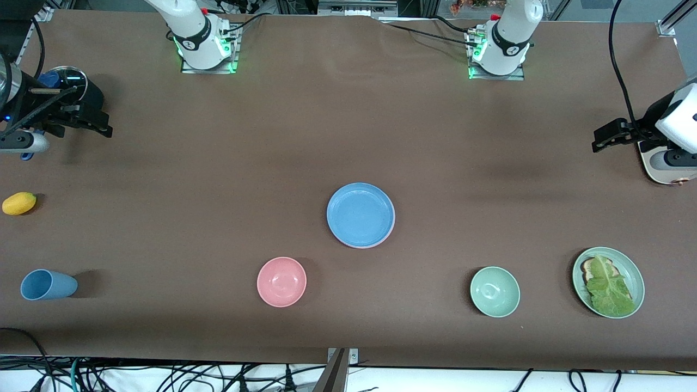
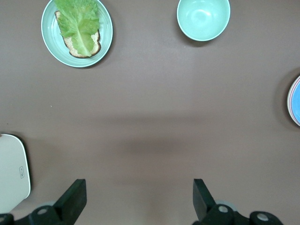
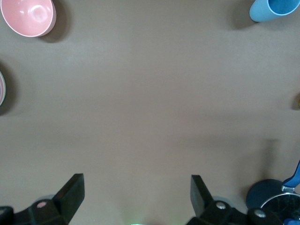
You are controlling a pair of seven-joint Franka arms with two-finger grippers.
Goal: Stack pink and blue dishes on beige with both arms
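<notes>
The light blue plate [image 1: 360,215] lies in the middle of the table, on top of a stack. A thin pink rim of the pink plate [image 3: 1,89] peeks out from under it. No beige plate shows; what lies lower in the stack is hidden. My left gripper [image 1: 607,135] [image 2: 139,183] hangs open and empty over the left arm's end of the table. At the right arm's end my right gripper [image 1: 103,122] [image 3: 137,179] hangs open and empty too. Both are well away from the stack.
Nearer the front camera stand a pink bowl [image 1: 281,281], a pale green bowl [image 1: 494,291], a green plate with lettuce [image 1: 608,282] and a lying blue cup [image 1: 48,285]. A yellow fruit [image 1: 19,203] and a round blue-handled utensil [image 1: 65,80] lie near the right gripper; a white slab [image 2: 11,173] sits under the left.
</notes>
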